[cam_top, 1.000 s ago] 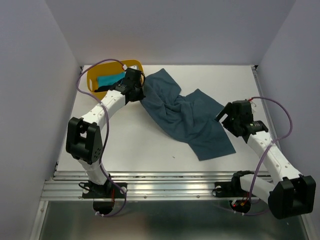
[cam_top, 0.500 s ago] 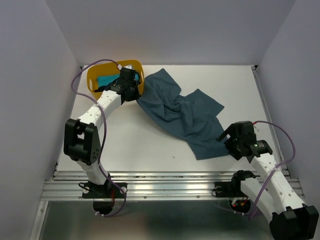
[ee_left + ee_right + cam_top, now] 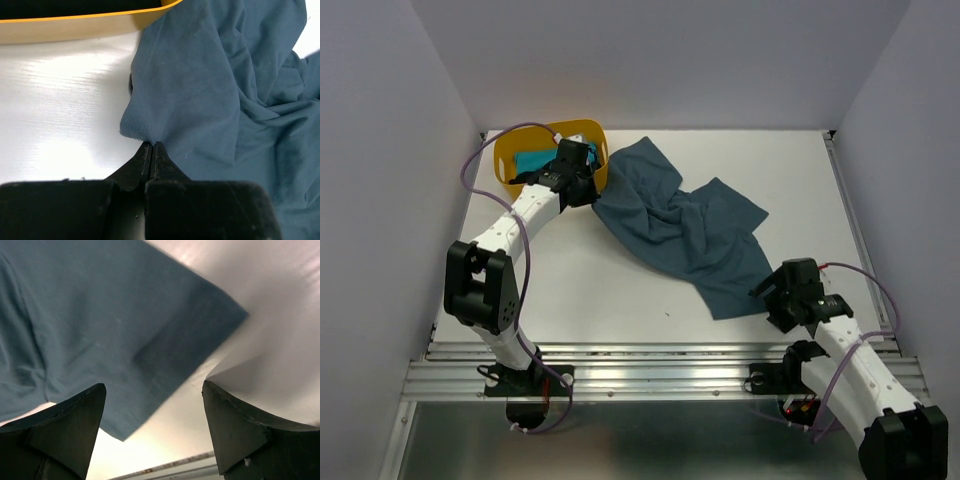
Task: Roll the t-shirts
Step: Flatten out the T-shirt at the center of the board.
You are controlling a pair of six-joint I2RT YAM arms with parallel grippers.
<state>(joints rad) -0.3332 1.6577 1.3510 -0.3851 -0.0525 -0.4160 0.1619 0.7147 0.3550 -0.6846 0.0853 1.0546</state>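
A slate-blue t-shirt (image 3: 680, 225) lies crumpled in a diagonal band across the table, from the yellow basket (image 3: 595, 135) to the near right. My left gripper (image 3: 592, 196) is shut on the shirt's far-left edge; in the left wrist view the closed fingers (image 3: 151, 150) pinch a fold of the shirt (image 3: 210, 90). My right gripper (image 3: 767, 297) is open and empty, hovering by the shirt's near-right corner, which shows in the right wrist view (image 3: 150, 330). A turquoise shirt (image 3: 532, 160) and a dark one lie in the basket.
The yellow basket's rim (image 3: 75, 27) stands just beyond the left gripper at the far left. Grey walls close in the table on three sides. A metal rail (image 3: 660, 365) runs along the near edge.
My right arm has drawn back toward the near edge and now hovers by the shirt's near-right corner. My left gripper shifted slightly left along the basket, still gripping the shirt.
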